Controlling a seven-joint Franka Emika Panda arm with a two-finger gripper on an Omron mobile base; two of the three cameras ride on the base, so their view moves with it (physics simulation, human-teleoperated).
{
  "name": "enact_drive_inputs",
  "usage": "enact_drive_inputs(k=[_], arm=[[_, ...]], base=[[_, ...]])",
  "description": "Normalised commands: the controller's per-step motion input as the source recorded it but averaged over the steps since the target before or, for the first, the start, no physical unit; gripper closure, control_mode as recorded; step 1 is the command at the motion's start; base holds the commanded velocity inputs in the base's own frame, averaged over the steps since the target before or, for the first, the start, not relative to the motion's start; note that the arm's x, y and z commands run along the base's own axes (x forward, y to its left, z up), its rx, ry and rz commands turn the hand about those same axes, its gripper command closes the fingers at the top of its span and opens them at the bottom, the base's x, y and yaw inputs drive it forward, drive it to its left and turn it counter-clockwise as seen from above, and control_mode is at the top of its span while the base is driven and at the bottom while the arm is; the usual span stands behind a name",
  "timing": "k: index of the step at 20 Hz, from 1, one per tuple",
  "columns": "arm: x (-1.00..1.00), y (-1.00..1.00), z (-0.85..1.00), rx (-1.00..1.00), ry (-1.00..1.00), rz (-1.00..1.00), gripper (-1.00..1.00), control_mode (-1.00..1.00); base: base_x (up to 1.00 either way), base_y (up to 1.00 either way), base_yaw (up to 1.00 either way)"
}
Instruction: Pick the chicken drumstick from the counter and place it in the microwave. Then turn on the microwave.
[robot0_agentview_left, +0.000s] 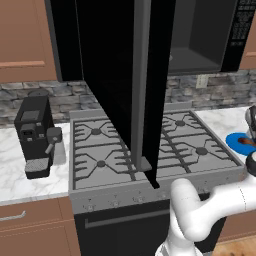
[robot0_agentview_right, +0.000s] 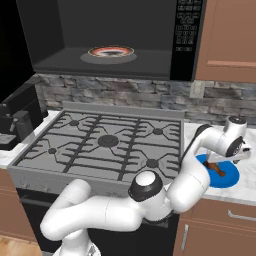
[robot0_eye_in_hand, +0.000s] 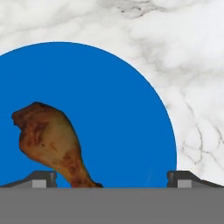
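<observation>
Browned chicken drumstick (robot0_eye_in_hand: 50, 142), lying on blue plate (robot0_eye_in_hand: 109, 113)

microwave (robot0_agentview_right: 110, 40) sits above the stove (robot0_agentview_right: 105, 142), door (robot0_agentview_left: 125, 85) swung open over the burners. plate (robot0_agentview_right: 111, 51) inside it. counter (robot0_agentview_right: 245, 187) right of stove, round mat (robot0_agentview_right: 227, 177) on it, drumstick (robot0_agentview_right: 216, 167) on the mat. gripper (robot0_agentview_right: 239, 152) just above the mat. coffee machine (robot0_agentview_left: 34, 135) on the counter left of stove.

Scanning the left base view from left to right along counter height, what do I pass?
Coffee machine → gas stove top → open microwave door's grey bar handle → blue plate with the chicken drumstick, at the right edge.
</observation>
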Motion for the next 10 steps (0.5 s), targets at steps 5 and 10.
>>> enact_drive_inputs(k=[5, 10], arm=[[-0.21, 0.03, -0.08, 0.03, 0.01, 0.0, -1.0, -1.0], [-0.14, 0.13, -0.08, 0.01, 0.0, 0.01, -1.0, -1.0]], base=[[0.0, 0.0, 0.0], [0.0, 0.0, 0.0]])
